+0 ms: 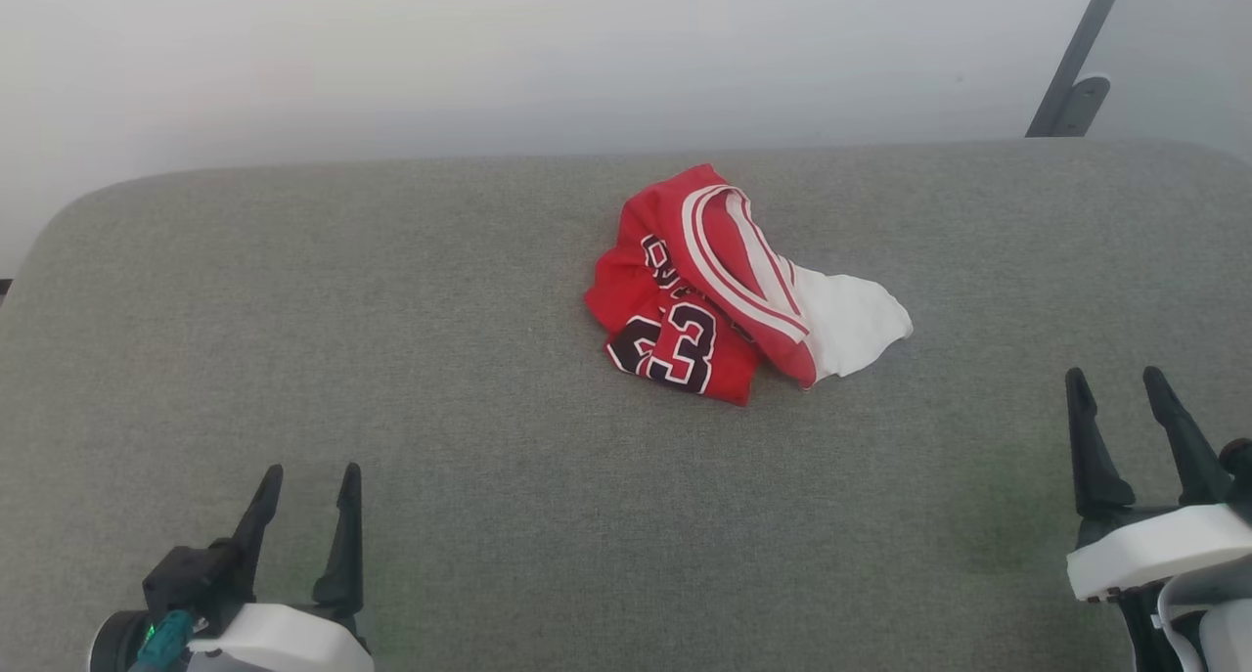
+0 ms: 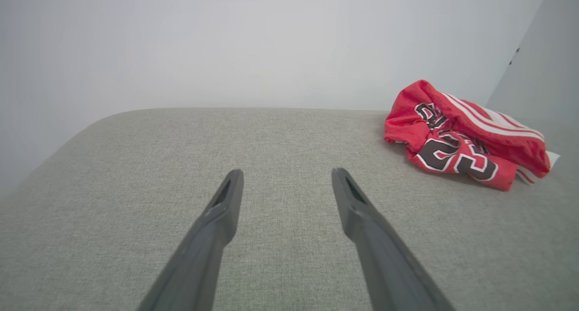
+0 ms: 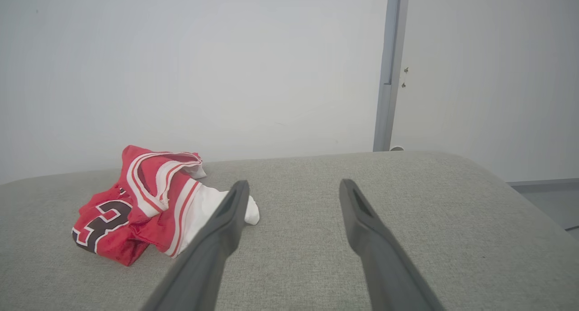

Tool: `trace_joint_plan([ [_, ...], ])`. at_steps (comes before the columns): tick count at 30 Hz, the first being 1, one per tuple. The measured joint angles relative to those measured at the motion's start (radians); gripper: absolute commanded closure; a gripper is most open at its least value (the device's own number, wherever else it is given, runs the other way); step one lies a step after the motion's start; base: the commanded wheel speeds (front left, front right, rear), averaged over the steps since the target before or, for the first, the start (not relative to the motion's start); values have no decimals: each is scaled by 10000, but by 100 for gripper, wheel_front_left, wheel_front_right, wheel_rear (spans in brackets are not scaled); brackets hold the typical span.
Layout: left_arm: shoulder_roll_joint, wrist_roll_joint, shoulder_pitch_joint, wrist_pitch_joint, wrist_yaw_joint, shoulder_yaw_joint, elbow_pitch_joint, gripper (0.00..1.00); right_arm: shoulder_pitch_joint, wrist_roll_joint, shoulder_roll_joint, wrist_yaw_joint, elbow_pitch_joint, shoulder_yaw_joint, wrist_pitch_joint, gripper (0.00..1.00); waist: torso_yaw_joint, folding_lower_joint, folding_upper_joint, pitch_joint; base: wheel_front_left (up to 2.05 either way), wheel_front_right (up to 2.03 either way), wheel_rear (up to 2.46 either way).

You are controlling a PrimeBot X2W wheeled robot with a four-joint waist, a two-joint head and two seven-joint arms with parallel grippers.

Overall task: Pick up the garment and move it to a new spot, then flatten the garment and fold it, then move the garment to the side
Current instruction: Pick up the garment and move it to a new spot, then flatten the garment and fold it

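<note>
Arms sit low at the near edge of the grey cloth-covered surface (image 1: 391, 310), one at each corner of the head view, both pointing away from the robot toward the pale wall (image 1: 489, 46). The left gripper (image 1: 313, 469) shows at the lower left, its two dark fingers (image 1: 344, 545) rising over the cloth with the jaws spread wide and nothing between them. The left wrist view gives the same reading, with the left gripper (image 2: 286, 171) parted over bare grey fabric. The right gripper (image 1: 1113, 371) stands at the lower right, reaching a little further up the head view than the left one, its jaws also wide and empty. The garment (image 1: 704, 291) lies in a crumpled heap on the surface, a bit right of the middle and toward the far side, well apart from both grippers. Its black "23" faces up on the near left part, striped trim bands cross the top, and a white section (image 1: 851, 320) spills out to the right. From the left wrist the garment (image 2: 457, 139) sits off to the right. From the right wrist the garment (image 3: 135, 202) sits to the left, and one finger of the right gripper (image 3: 294, 182) crosses in front of the white cloth.
</note>
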State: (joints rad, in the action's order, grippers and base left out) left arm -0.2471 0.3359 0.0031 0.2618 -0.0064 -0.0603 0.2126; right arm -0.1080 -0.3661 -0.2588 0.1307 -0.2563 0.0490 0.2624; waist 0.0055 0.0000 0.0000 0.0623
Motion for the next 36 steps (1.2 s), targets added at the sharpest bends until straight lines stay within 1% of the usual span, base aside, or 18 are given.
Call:
trace_joint_plan([
  [6, 384, -433, 129, 0, -336, 422, 63, 0, -14, -13, -6, 0, -42, -38, 0, 0, 10, 0, 0, 11, 0, 0, 0],
  [15, 782, -905, 128, 0, -646, 802, 71, 0, -106, -29, -81, 0, -84, -134, 0, 0, 99, 0, 0, 84, 0, 0, 0],
  [18, 988, -1030, 104, 0, -702, 838, 31, 0, -286, -109, -293, 0, -230, -389, -4, 0, 157, 0, 0, 210, 0, 0, 0],
  [20, 1116, -1112, 0, 0, -746, 836, -13, 0, -635, -244, -520, 0, -439, -683, -328, 0, 209, 0, 0, 347, 0, 0, 0],
  [23, 1363, -1197, -207, -2, -786, 779, -56, 0, -1601, -527, -1095, 0, -708, -1342, -1507, 0, 297, 0, 0, 627, 0, 0, 0],
  [27, 1664, -1298, -611, -2, -861, 560, 58, 0, -3159, -1183, -2036, 2, -1172, -2545, -3743, 0, 475, 0, 0, 1109, 0, 0, 0],
  [30, 1825, -1346, -903, 0, -882, 387, 176, 0, -4165, -1733, -2778, 6, -1430, -3739, -5488, 0, 669, 0, 0, 1482, 0, 0, 0],
  [33, 1906, -1346, -1105, -2, -915, 282, 253, 0, -5017, -2596, -3189, 2, -1641, -4614, -7043, 0, 863, 0, 0, 1873, 0, 0, 0],
  [36, 1927, -1312, -1317, 0, -920, 188, 284, 0, -5637, -3287, -3582, 2, -1753, -5269, -8188, 0, 1054, 0, 0, 2259, 0, 0, 0],
])
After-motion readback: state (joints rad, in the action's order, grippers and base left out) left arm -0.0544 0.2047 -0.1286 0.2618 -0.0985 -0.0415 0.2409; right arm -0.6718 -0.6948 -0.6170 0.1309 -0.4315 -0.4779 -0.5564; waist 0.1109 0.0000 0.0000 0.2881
